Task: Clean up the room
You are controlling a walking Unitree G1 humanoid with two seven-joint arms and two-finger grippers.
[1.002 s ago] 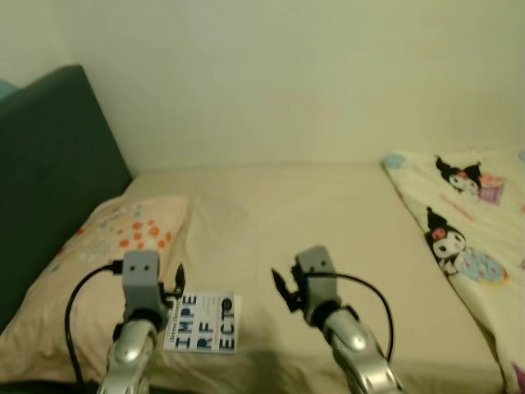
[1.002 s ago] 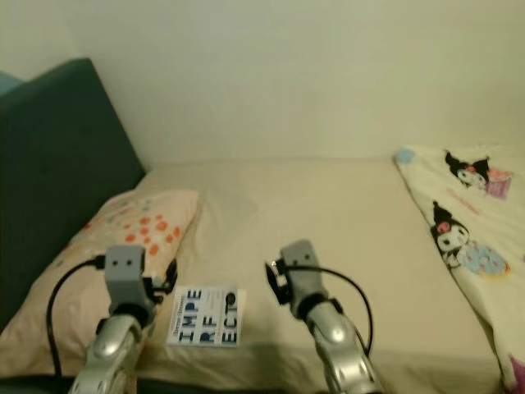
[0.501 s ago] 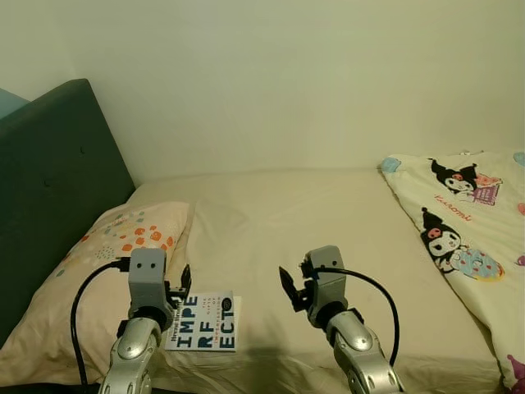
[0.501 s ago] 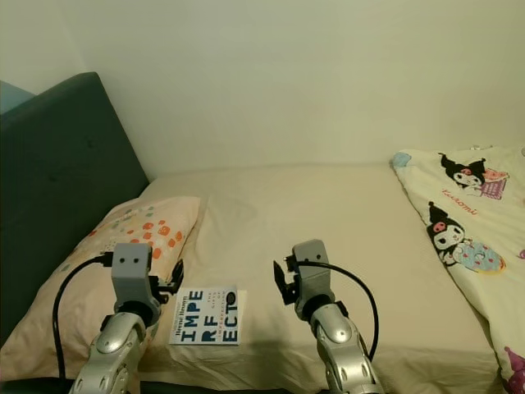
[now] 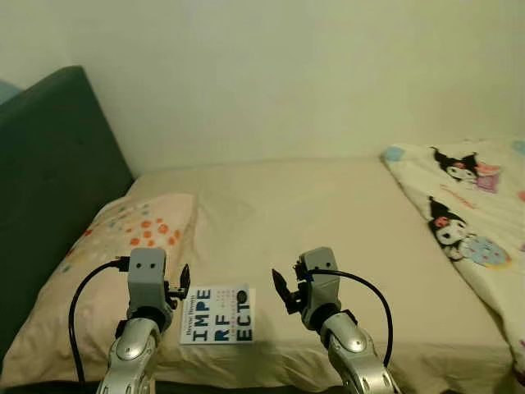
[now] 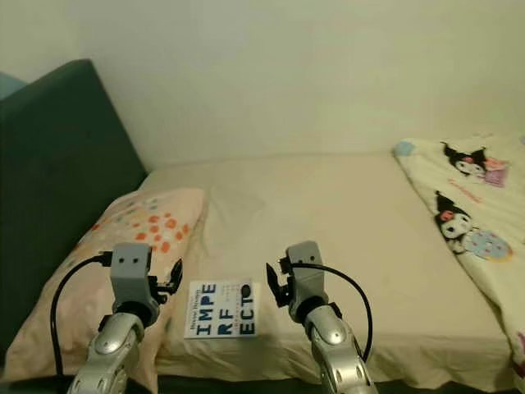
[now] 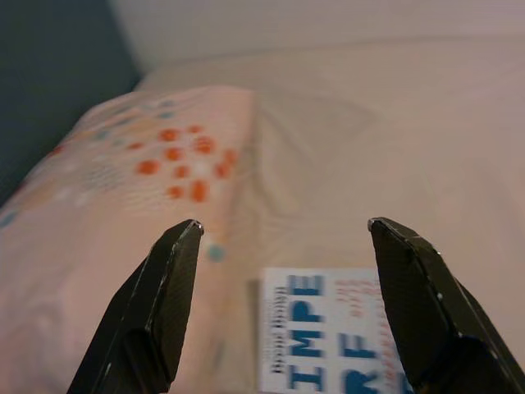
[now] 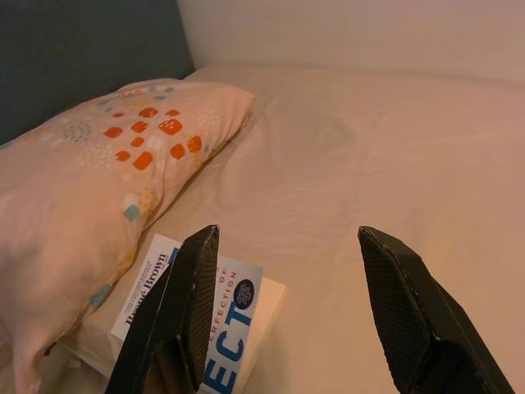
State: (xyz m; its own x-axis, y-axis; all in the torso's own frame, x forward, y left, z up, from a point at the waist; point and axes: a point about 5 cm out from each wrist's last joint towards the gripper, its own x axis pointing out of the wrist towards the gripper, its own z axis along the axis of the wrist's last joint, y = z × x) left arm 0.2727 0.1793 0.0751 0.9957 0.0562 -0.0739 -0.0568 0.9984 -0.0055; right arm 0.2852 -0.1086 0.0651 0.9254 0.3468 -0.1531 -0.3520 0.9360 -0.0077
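Note:
A white book (image 5: 217, 313) with large blue letters lies flat near the front edge of the beige bed (image 5: 312, 213), next to a pink pillow (image 5: 98, 263) with orange dots. My left gripper (image 7: 279, 234) is open and hovers just left of the book, over the pillow's edge. My right gripper (image 8: 287, 238) is open too, held just right of the book above the sheet. The book's cover (image 8: 209, 316) lies under its left finger. Nothing is held by either one.
A dark teal headboard (image 5: 49, 180) rises at the left behind the pillow. A cream blanket (image 5: 467, 222) printed with cartoon figures covers the bed's right side. A pale wall (image 5: 287, 74) runs behind the bed. The middle of the mattress is bare sheet.
The head camera has shifted, so the scene sits differently in the picture. The book now appears a little further right between the two arms. Both grippers remain open and hold nothing.

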